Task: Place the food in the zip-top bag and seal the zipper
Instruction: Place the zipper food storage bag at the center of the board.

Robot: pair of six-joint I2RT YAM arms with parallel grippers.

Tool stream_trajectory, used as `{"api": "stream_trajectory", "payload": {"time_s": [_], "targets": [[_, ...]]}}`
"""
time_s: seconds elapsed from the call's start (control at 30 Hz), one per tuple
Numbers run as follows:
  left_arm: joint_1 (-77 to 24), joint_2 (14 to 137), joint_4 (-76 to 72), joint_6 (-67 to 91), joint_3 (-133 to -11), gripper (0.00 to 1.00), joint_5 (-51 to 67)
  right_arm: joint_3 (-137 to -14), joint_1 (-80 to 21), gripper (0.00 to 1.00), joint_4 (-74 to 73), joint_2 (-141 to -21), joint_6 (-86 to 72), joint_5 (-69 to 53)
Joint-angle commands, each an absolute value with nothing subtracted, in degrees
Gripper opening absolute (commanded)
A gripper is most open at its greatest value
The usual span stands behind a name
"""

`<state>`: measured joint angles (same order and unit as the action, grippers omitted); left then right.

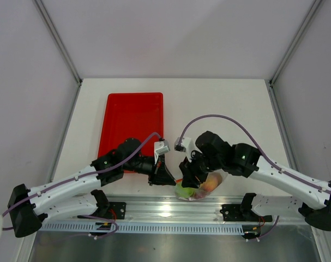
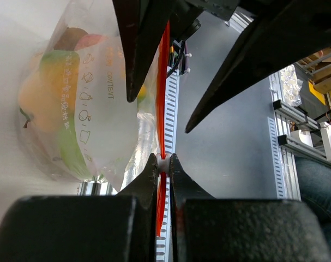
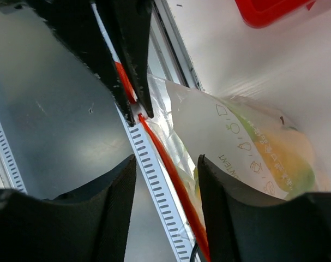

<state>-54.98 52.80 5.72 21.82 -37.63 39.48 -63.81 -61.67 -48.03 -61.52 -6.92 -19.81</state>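
Left claw (image 2: pixel 162 164) fills the bottom of its own wrist view, clenched on the zipper (image 2: pixel 163 82). A small white bit is caught at the pinch, and I cannot tell whether it is a slider. That grip looks meant as an anchor: it holds the strip taut and on edge, giving the other arm a straight line to run along.

Right claw (image 3: pixel 165 164) straddles the same strip further along, its jaws released and apart on either side, not pressing it.

The bag (image 2: pixel 110 142) hangs off the strip to one side, bulging. The food (image 2: pixel 50 93) is inside it, showing as yellow, green and orange shapes behind the printed plastic. From above, the bag sits at the near edge of the desk (image 1: pixel 225 109) between the two claws. The tray (image 1: pixel 131 114) lies behind the left arm, apart from the bag.

Loading seems done, and sealing is the step in hand. Next the right claw would likely close on the strip and slide away from the left one. If the anchor slips, the strip could buckle.
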Motion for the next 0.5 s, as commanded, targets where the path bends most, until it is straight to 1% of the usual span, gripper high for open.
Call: {"api": "stream_trajectory", "payload": {"time_s": [0.0, 0.13, 0.17, 0.2, 0.23, 0.27, 0.33, 0.47], "targets": [[-54.7, 51.8, 4.2, 20.6, -40.1, 0.01, 41.0, -63.0, -61.2, 0.50, -46.8, -61.5, -5.4, -21.5], [-54.7, 51.6, 4.6, 20.6, -39.8, 0.01, 40.4, -62.2, -60.7, 0.29, -46.4, -60.8, -5.8, -20.0], [-54.7, 51.6, 4.5, 20.6, -39.8, 0.01, 40.4, -62.1, -60.6, 0.20, -46.3, -60.0, -6.3, -18.7], [-54.7, 51.5, 4.6, 20.6, -39.6, 0.01, 40.4, -61.9, -60.4, 0.14, -46.1, -59.6, -6.5, -18.4], [-54.7, 51.6, 4.7, 20.6, -39.2, 0.01, 40.2, -61.5, -60.3, 0.03, -45.7, -58.7, -6.8, -17.2], [-54.7, 51.4, 4.7, 20.6, -39.2, 0.01, 40.0, -61.3, -60.0, 0.00, -45.6, -58.3, -7.4, -16.2], [-54.7, 51.2, 5.0, 20.6, -38.9, 0.01, 39.4, -60.8, -59.5, 0.00, -46.0, -57.6, -7.9, -14.3], [-54.7, 50.2, 6.7, 20.7, -38.6, 0.01, 36.3, -60.3, -58.1, 0.00, -47.3, -54.9, -9.8, -6.6]]}}
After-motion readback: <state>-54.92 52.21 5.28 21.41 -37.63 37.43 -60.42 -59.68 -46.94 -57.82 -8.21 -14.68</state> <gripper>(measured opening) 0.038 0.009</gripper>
